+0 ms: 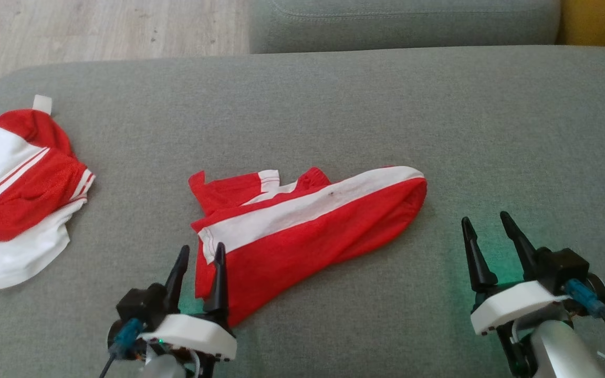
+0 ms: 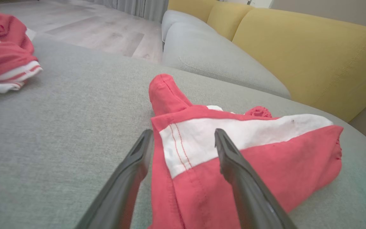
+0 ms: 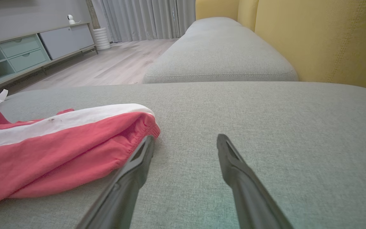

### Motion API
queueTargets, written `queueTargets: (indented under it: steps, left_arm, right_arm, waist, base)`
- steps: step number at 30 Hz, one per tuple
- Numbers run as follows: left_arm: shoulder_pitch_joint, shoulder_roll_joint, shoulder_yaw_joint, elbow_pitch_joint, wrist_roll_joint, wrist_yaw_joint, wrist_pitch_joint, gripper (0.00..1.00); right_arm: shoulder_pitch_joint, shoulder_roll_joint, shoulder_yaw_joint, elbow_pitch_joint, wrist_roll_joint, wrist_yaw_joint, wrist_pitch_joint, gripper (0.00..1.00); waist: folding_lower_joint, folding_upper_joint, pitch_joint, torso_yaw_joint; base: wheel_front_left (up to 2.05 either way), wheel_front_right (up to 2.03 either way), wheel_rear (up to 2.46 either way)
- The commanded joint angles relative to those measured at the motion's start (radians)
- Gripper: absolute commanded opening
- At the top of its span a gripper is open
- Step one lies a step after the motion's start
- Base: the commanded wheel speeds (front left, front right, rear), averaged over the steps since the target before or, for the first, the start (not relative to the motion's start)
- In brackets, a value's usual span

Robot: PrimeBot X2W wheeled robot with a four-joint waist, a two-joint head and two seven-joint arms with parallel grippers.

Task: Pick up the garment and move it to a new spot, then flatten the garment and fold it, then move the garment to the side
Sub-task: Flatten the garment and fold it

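A red garment (image 1: 308, 231) with a broad white band lies folded long and narrow across the middle of the grey cushion (image 1: 334, 105). My left gripper (image 1: 202, 247) stands open at its near left corner. In the left wrist view the hemmed edge of this garment (image 2: 249, 168) lies between the fingers of the left gripper (image 2: 183, 132). My right gripper (image 1: 484, 216) is open just off the garment's right end and holds nothing. In the right wrist view the right gripper (image 3: 186, 136) has its left finger close beside the garment's (image 3: 43, 152) rounded end.
Another red garment (image 1: 19, 194), mesh-like with white panels, striped trim and a small white label, lies crumpled at the cushion's far left edge. A second grey cushion (image 1: 402, 23) adjoins at the back, yellow backrests (image 2: 313, 60) beyond. Wooden floor (image 1: 97, 26) lies at the back left.
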Motion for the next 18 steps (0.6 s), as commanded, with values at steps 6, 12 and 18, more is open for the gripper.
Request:
queueTargets:
  steps: [6,12,18]
  left_arm:
    - [-0.098,0.000,-0.032,0.130,-0.104,-0.031,-0.012,1.00]
    - [-0.131,0.000,-0.051,0.194,-0.139,-0.048,-0.012,1.00]
    - [-0.149,0.000,-0.060,0.176,-0.147,-0.064,-0.012,1.00]
  right_arm:
    - [-0.016,0.007,0.012,-0.030,-0.006,-0.001,-0.011,1.00]
    - [-0.020,0.007,0.015,-0.028,-0.002,-0.001,-0.011,1.00]
    - [-0.020,0.008,0.019,-0.026,0.005,-0.001,-0.011,1.00]
  waist:
    - [0.0000,0.0000,0.008,-0.017]
    - [0.0000,0.0000,0.016,-0.026]
    - [0.0000,0.0000,0.024,-0.028]
  base:
    - [0.00,0.00,0.00]
    - [0.00,0.00,0.00]
    - [0.00,0.00,0.00]
